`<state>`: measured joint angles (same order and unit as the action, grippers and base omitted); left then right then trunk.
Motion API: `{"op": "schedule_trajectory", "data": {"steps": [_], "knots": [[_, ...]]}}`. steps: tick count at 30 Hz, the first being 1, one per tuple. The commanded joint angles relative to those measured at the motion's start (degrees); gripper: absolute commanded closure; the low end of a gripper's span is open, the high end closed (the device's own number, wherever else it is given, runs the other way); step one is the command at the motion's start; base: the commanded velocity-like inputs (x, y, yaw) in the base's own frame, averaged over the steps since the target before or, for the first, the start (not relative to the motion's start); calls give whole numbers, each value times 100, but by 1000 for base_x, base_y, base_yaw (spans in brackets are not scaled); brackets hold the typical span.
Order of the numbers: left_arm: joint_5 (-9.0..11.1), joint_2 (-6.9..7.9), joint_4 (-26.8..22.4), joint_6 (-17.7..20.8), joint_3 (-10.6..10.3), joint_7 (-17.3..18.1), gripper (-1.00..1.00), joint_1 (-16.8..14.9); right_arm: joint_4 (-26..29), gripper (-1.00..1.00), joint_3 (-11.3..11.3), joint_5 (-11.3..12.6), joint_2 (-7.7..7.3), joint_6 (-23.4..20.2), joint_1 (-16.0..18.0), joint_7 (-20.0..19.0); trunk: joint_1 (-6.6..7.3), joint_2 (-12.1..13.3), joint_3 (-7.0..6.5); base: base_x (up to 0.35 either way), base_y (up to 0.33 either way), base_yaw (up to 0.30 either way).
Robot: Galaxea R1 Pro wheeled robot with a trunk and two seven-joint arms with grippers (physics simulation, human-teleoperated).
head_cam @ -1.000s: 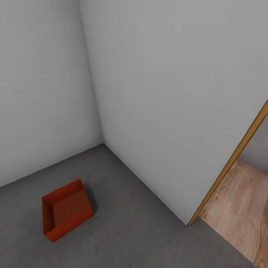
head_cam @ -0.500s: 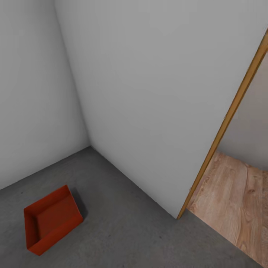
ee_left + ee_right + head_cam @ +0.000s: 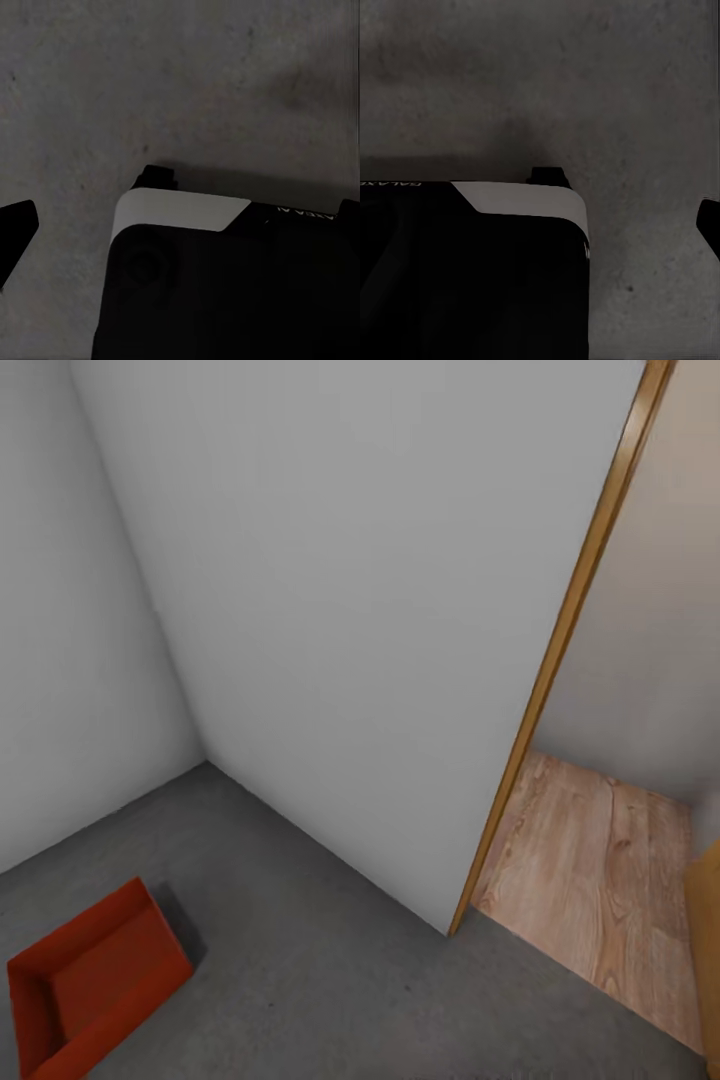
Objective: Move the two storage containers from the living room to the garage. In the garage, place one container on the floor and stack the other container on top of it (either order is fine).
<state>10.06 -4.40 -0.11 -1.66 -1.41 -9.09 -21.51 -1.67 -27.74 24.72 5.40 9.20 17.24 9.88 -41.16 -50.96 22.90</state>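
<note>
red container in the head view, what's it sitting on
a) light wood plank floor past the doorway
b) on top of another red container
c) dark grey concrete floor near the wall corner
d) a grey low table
c: the red container lies open side up on the dark grey concrete floor, left of the door frame, with the wood plank floor beyond that doorway.

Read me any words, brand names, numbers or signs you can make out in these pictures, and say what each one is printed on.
"GALAXEA", seemingly mirrored or upside down and partly cut off, in small white letters on the black robot body in the right wrist view.
A short run of small white letters on the black robot body in the left wrist view: too small and blurred to read.
No text on the red storage container, the grey wall or the concrete floor.
</note>
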Motion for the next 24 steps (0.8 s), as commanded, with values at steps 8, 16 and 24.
{"op": "schedule_trajectory", "data": {"steps": [8, 16, 24], "knots": [[25, -7, 2, -17, -26, -11, -100, -3, -18, -100, -47, 51, 5, 29, 7, 5, 0, -4, 6, 0, 0, -250], [14, -14, 2, -19, -26, -7, -100, -3, -18, -100, -47, 51, 5, 29, 7, 5, 0, -4, 6, 0, 0, -250], [21, -24, 2, -18, -26, -13, -100, -2, -18, -100, -47, 51, 3, 29, 7, 5, 0, -4, 6, 0, 0, -249]]}}
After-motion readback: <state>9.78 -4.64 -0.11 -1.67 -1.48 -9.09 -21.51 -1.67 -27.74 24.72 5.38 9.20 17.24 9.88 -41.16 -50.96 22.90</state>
